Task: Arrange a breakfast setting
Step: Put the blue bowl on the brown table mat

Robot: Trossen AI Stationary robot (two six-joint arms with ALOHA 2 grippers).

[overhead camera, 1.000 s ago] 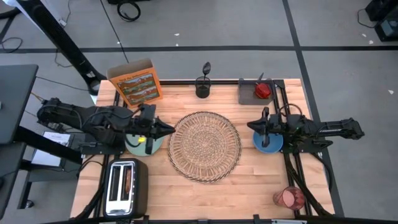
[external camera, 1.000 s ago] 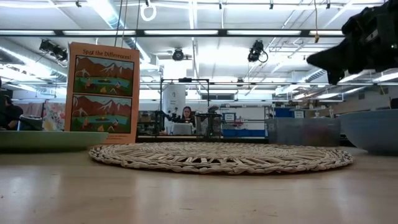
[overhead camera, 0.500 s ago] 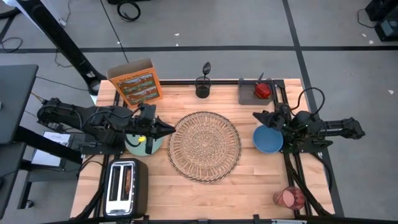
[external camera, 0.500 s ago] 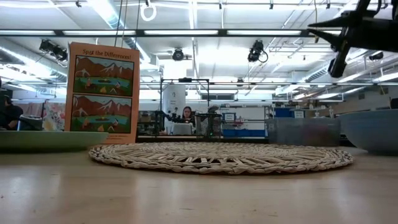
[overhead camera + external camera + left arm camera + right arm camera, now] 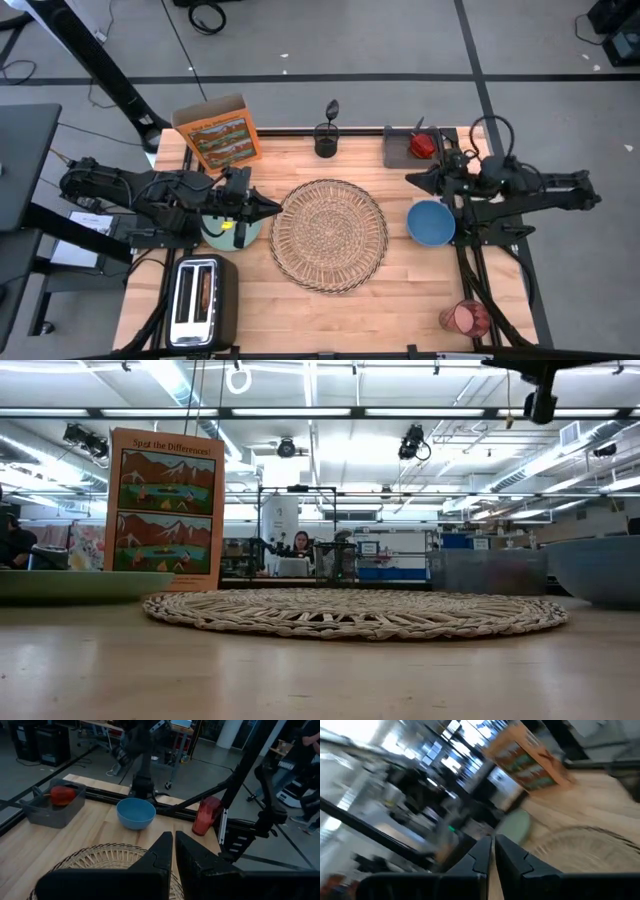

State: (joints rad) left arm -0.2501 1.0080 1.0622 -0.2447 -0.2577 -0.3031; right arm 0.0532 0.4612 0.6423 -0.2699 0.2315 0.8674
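1. Surface point(image 5: 400, 290): pale wooden top carrying every item below; both arms reach in across it from opposite sides.
2. Left arm: stretched high and level from the surface's left side, wrist pointing toward the centre. Left hand point(image 5: 268, 208) sits over the pale teal plate point(image 5: 222, 235), fingers brought narrowly together with only a thin slit between them in the left wrist view, gripping nothing.
3. Right arm: extended level from the right side, raised clear of the surface. Right hand point(image 5: 415, 178) points inward, fingers nearly closed in the right wrist view, empty.
4. Round woven wicker placemat point(image 5: 329, 235): flat, between the two hands, just ahead of the left hand's tips.
5. Orange cereal box point(image 5: 218, 132): upright, behind the left hand at the far edge.
6. Silver toaster point(image 5: 203, 300): on the near side of the left arm.
7. Grey tray point(image 5: 400, 150): just beyond the right hand, holding the red apple point(image 5: 422, 146).
8. Smaller blue bowl point(image 5: 431, 222): beside and below the right hand, not touched.
9. Translucent red cup point(image 5: 464, 318): near corner, well apart from the right hand.
10. Dark spoon point(image 5: 331, 110): standing in a dark holder point(image 5: 325, 140), far edge between the hands.
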